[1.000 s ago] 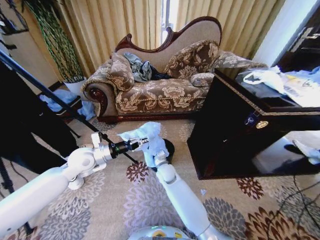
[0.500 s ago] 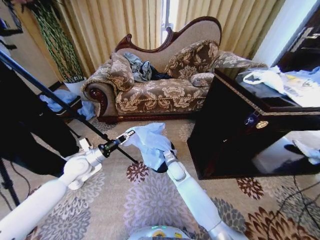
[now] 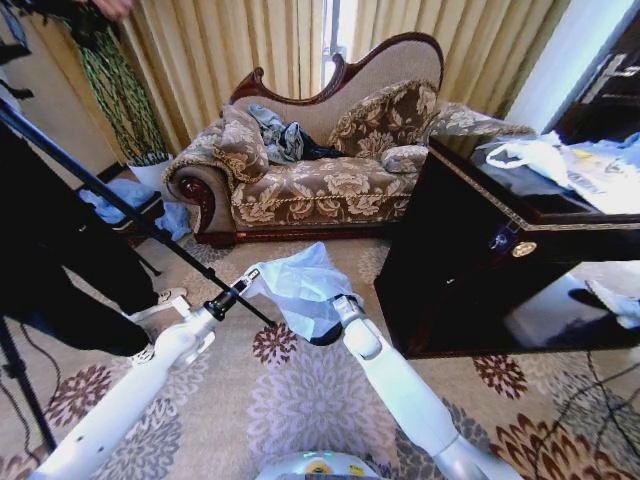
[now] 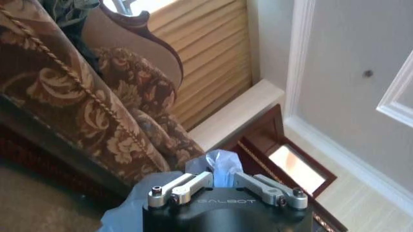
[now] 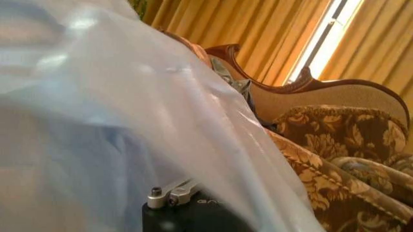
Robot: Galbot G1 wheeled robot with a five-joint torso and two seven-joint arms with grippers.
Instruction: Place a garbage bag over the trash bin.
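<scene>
Pale translucent garbage bag [image 3: 300, 290], crinkled, spread

Daylight comes to me through the gap in the curtains [image 3: 335, 40] behind the sofa [image 3: 310, 165], bright there. The glossy dark cabinet [image 3: 480, 270] throws reflections. My head view bends at its edges. The garbage bag [image 5: 116, 125] blurs close up.

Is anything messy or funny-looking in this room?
Yes. Crumpled clothes lie heaped on the sofa, and the garbage bag hangs lopsided between the left claw and right claw, hiding most of the trash bin.
</scene>
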